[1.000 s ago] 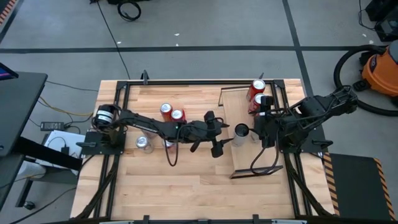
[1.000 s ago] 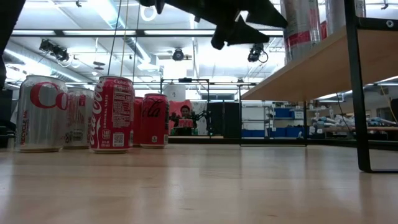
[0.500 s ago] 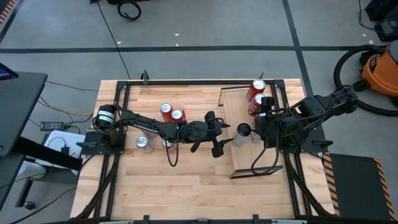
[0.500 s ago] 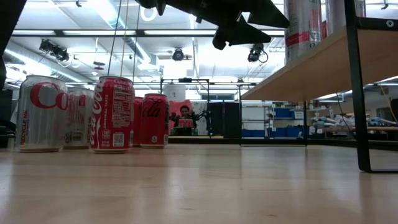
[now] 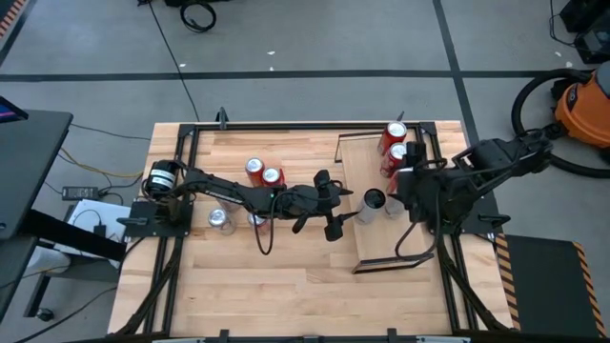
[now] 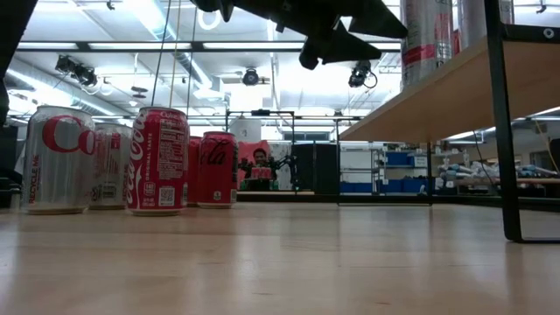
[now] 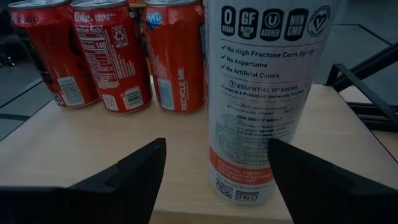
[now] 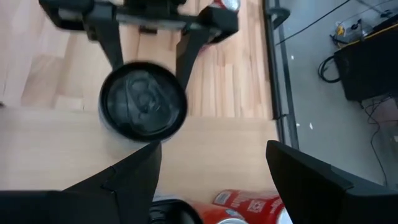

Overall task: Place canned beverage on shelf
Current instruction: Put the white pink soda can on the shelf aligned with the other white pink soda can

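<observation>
Stood upright near the shelf's (image 5: 381, 233) edge: tall white can (image 5: 371, 201), red cans (image 7: 112, 53) beyond. Flanked, untouched, by left gripper (image 5: 332, 203), fingers apart. Hovered above: right gripper (image 8: 211, 180), fingers apart, empty.

The shelf's (image 5: 381, 238) near half lies bare; red cans (image 5: 393, 143) crowd its far end, and a tall can (image 5: 371, 202) stands mid-board, seemingly just between the left pincer's (image 5: 335, 204) spread fingers.
</observation>
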Available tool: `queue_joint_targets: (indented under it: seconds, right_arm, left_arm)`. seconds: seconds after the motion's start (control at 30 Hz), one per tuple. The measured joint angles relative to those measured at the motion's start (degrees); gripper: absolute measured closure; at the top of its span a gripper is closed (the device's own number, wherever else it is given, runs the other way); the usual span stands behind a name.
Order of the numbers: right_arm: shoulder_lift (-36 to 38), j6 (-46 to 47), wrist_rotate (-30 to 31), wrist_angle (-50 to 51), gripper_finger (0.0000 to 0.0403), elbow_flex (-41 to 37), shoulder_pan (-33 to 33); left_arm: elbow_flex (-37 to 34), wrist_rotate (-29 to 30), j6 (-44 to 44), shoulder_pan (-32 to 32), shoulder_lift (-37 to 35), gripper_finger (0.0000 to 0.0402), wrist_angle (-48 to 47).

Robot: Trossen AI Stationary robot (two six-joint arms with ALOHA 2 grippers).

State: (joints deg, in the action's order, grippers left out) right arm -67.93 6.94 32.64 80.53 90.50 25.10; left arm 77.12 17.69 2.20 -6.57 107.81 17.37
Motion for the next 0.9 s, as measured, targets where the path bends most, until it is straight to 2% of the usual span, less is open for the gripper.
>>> queue_joint_targets:
  seconds: [0.47, 0.63, 0.9]
  right_arm:
    - [-0.25, 4.4, -7.27, 4.16, 0.0104, 0.44, -0.81]
    - [-0.32, 4.74, -11.65, 4.78, 0.0116, 0.42, -0.69]
    - [-0.32, 9.75, -12.84, 9.08, 0.013, 0.42, -1.2]
  left_arm:
    - [0.0, 0.0, 0.0, 0.0, 0.0, 0.0109, 0.02]
    - [0.0, 0.0, 0.0, 0.02, 0.0, 0.0109, 0.02]
    - [0.0, 0.0, -0.26, 0.01, 0.0, 0.0109, 0.02]
